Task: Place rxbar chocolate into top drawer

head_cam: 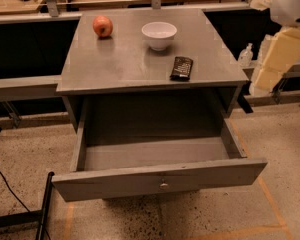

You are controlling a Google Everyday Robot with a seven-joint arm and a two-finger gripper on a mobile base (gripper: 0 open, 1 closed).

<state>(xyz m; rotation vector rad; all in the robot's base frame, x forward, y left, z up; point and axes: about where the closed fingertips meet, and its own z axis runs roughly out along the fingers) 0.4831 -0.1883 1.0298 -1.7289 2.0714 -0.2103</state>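
Chocolate bar (181, 68) lies on cabinet top (120, 61) near bowl (159, 35), drawer (115, 181) open below; my gripper is open, showing at upper right edge.

Arm (282, 54): enters at the upper right edge of the camera view | joint (290, 4): white, rounded, in the top right corner | claw (277, 59): cream, blocky, slanting down and to the left from the joint, hanging free, touching nothing | claw state: open
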